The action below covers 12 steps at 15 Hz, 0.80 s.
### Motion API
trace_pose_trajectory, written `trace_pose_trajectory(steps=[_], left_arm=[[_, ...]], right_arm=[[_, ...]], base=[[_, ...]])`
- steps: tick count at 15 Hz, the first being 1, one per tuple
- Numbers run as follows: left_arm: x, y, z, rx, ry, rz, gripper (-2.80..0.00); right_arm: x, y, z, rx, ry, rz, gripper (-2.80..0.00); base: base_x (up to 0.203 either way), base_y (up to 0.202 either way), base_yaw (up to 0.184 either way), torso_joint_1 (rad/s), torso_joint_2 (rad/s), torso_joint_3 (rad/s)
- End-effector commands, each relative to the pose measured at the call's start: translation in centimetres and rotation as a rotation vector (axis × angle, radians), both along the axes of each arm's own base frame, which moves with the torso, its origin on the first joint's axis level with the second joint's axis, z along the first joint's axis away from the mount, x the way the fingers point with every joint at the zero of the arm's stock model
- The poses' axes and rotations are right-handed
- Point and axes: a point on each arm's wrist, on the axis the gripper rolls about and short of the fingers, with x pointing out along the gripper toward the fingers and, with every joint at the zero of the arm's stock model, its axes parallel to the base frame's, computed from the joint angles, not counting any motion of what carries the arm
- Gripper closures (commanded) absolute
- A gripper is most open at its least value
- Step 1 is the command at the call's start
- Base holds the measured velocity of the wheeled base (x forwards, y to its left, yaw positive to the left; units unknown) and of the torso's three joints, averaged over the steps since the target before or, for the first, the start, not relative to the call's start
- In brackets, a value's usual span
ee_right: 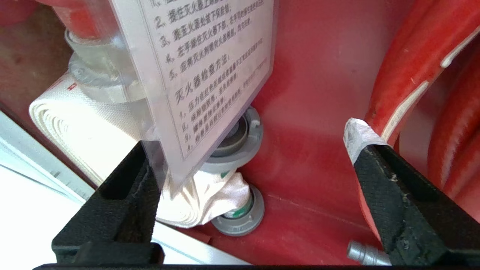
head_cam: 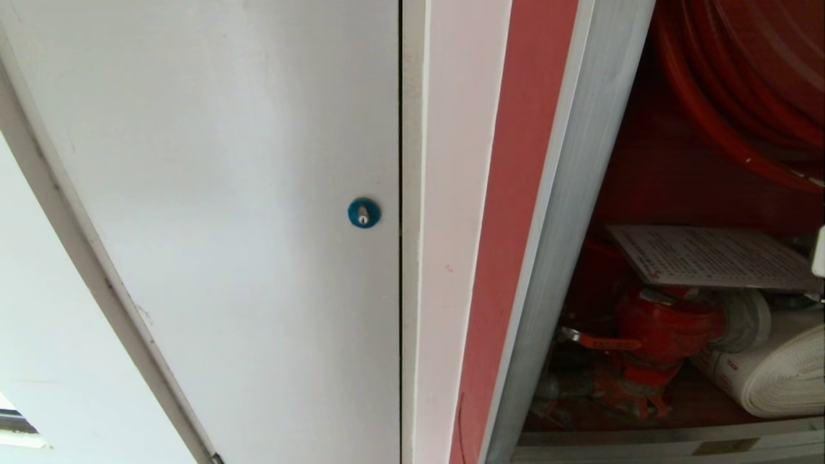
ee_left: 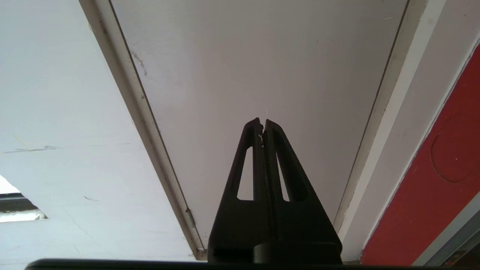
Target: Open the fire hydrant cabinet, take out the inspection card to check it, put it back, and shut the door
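Right gripper [ee_right: 255, 165] inside the fire hydrant cabinet [head_cam: 567, 193], jaws spread wide, holding nothing. One finger [ee_right: 123, 195] just touching, or nearly touching, the lower corner of the inspection card [ee_right: 202, 67]; hard to say which from this angle. The other finger, tipped with white tape, well apart from the card, close to the red hose reel [ee_right: 420, 63].

Card released, then, and propped on the red valve [head_cam: 664, 328] with the rolled white hose [ee_right: 86, 127] just beside and below it. In the head view, the same card [head_cam: 709, 254] lying tilted across the valve top, printed face up. Grey couplings [ee_right: 236, 142] behind the card's lower edge.

Judged from this: put-back step at its end, card already set down, door-closing still to come. Door itself in no view.

Next move, most likely: draw the right gripper straight back out of the cabinet without dragging the card's corner along. Risk of a snag where finger and card corner meet; a small shift away from the card first would help. Then reach for the door and swing it shut.

Left gripper [ee_left: 262, 123] parked well outside the cabinet, fingers pressed together and empty, pointing at the plain white panel [head_cam: 225, 193] with its blue round lock [head_cam: 363, 212].
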Motion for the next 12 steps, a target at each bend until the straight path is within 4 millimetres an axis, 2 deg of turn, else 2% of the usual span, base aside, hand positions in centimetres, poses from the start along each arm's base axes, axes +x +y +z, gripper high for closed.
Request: trace_pose_trajectory(steps=[1, 10, 12], left_arm=[[0.1, 0.0, -0.3, 0.001, 0.012, 0.0, 0.0], [0.1, 0.0, -0.3, 0.001, 0.012, 0.0, 0.0], [0.1, 0.0, -0.3, 0.001, 0.012, 0.0, 0.0]], right_arm=[[-1.3, 0.4, 0.0, -0.012, -0.014, 0.003, -2.8], [-5.6, 1.8, -1.1, -0.023, -0.059, 0.003, -2.8], [-7.0, 2.2, -1.2, -0.034, -0.091, 0.0, -2.8]], base=[[0.0, 0.0, 0.0, 0.0, 0.0, 0.0], [0.0, 0.0, 0.0, 0.0, 0.0, 0.0], [0.0, 0.0, 0.0, 0.0, 0.0, 0.0]])
